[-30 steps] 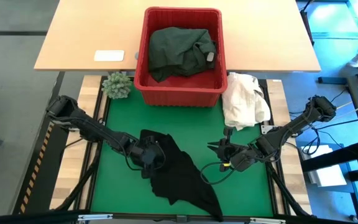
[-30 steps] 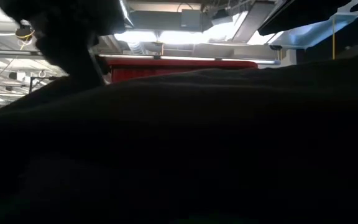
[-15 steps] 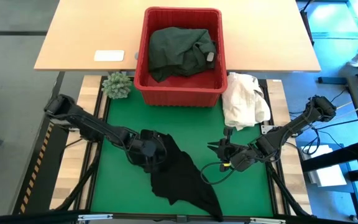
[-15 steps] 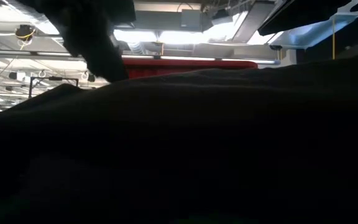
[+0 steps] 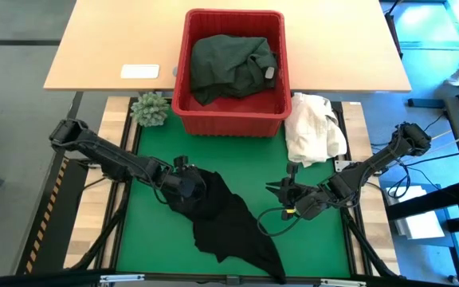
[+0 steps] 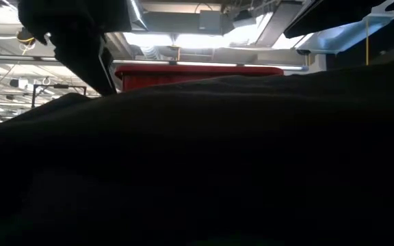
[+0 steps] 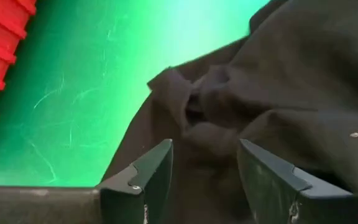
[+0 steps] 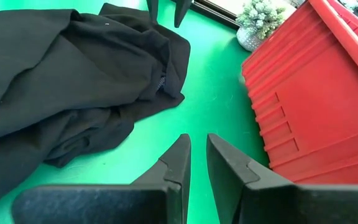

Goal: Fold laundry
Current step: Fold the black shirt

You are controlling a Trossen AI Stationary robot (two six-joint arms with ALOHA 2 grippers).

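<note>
A black garment (image 5: 229, 223) lies crumpled on the green mat (image 5: 154, 239), running from mid-mat to the near edge, and it fills most of the low view (image 6: 252, 171). My left gripper (image 5: 185, 186) hovers open just over its bunched far-left corner (image 7: 197, 106), one finger on either side, nothing between them. My right gripper (image 5: 277, 190) hangs to the right of the garment, pointing toward it, with only a narrow slit between its fingers (image 8: 197, 144) and nothing in it. A dark green garment (image 5: 229, 64) lies in the red basket (image 5: 229, 121).
The red basket stands at the mat's far edge. A cream-white cloth heap (image 5: 313, 127) lies at the far right. A small potted plant (image 5: 150, 109) stands at the far left. On the wooden table behind lies a white pad (image 5: 139, 71).
My left gripper has risen and drawn back toward the table's far-left over the black garment's corner, and it has tipped more downward. Its fingers have stayed open. The garment lies as before.
</note>
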